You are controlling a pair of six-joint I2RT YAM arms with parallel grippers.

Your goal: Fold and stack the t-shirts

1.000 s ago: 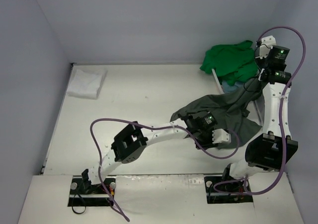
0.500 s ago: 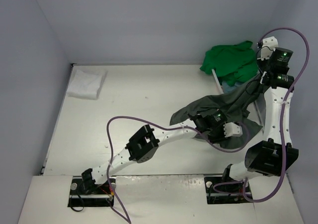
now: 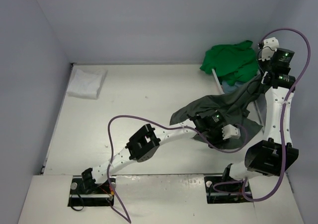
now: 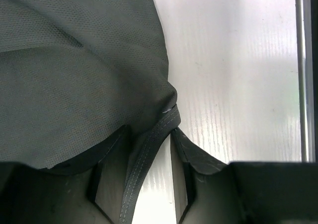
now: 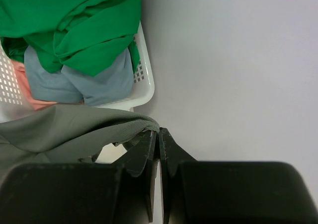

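The dark grey-olive t-shirt [image 3: 218,110] hangs stretched from the basket side down onto the table. My right gripper [image 3: 258,83] holds it up by a corner; in the right wrist view the gripper [image 5: 159,132] is shut on the shirt's edge [image 5: 74,129]. My left gripper [image 3: 232,131] is low at the shirt's near right edge. In the left wrist view it [image 4: 149,132] is open, with the shirt's stitched hem [image 4: 149,149] running between the fingers. The bright green t-shirt [image 3: 231,60] and the light blue one [image 5: 89,82] lie in the basket. The white t-shirt [image 3: 87,82] lies folded at far left.
The white plastic basket [image 5: 144,85] stands at the far right against the wall, its rim [image 3: 217,80] partly under the grey shirt. A pink cloth [image 5: 22,82] lies in it too. Purple cables loop around both arms. Grey walls close the left, back and right sides.
My left arm reached right along the grey shirt's near edge. My right gripper rose a little toward the right wall, still holding the shirt.
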